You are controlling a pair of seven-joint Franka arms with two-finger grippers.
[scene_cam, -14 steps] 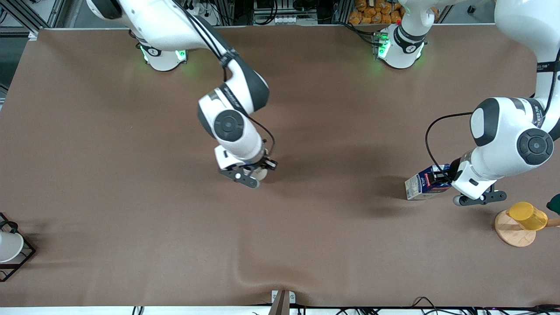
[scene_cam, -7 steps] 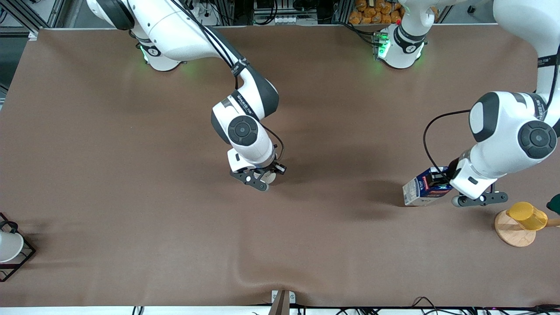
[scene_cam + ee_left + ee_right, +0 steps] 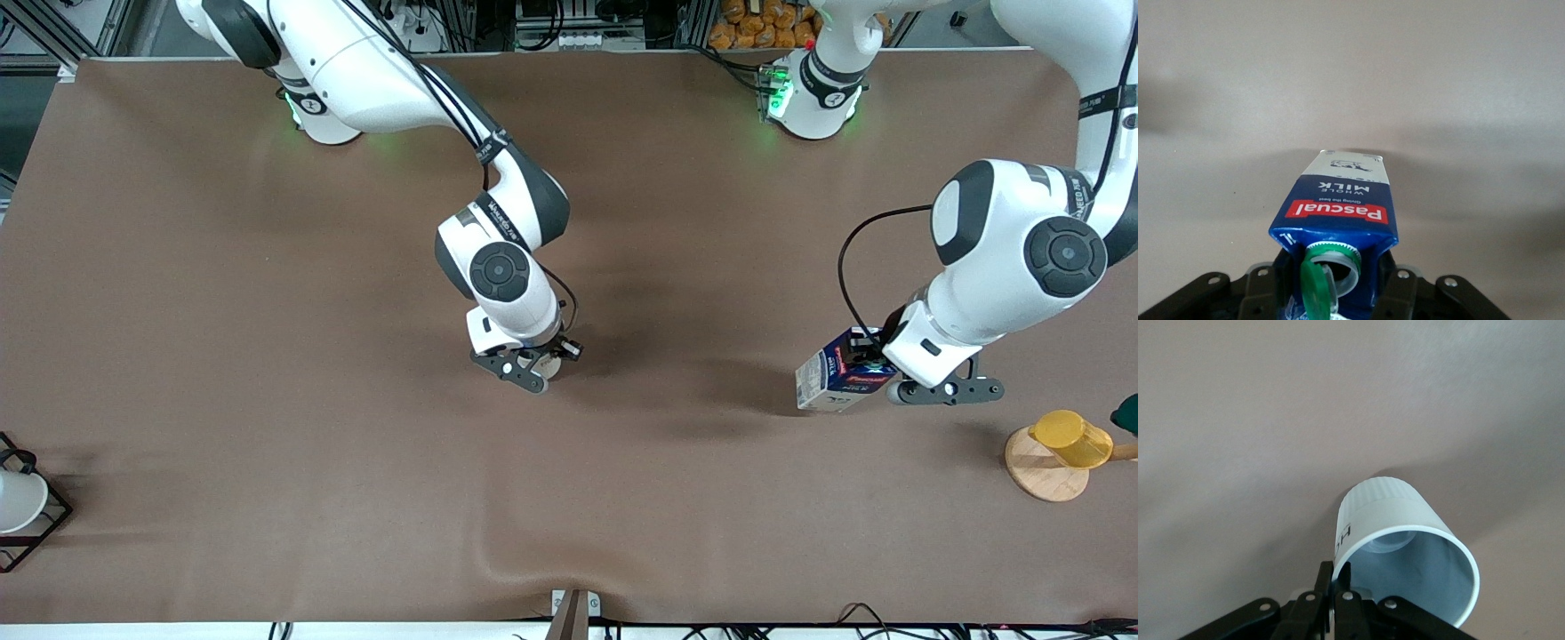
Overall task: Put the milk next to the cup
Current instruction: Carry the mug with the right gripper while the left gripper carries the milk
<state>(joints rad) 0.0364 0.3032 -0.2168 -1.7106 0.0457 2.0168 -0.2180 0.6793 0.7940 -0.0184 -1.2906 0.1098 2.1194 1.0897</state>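
Note:
The milk [image 3: 836, 378] is a dark-blue carton with a red label band and a white lower part. My left gripper [image 3: 876, 364] is shut on its top and holds it tilted above the table toward the left arm's end. In the left wrist view the milk [image 3: 1338, 213] fills the gripper [image 3: 1331, 283], and its green cap [image 3: 1317, 287] hangs open. My right gripper [image 3: 533, 360] is over the table's middle, shut on the rim of the off-white cup [image 3: 551, 366]. In the right wrist view the fingers [image 3: 1325, 577] pinch the cup [image 3: 1391, 513] by its wall. I cannot tell whether the cup touches the table.
A yellow cup [image 3: 1071, 438] lies on a round wooden base [image 3: 1040, 476] at the left arm's end, nearer the front camera than the milk. A white cup in a black wire rack [image 3: 44, 524] sits at the right arm's end. The cloth wrinkles [image 3: 498, 560] near the front edge.
My right gripper has moved with the cup toward the left arm's end. My left gripper has moved with the milk toward the middle of the table.

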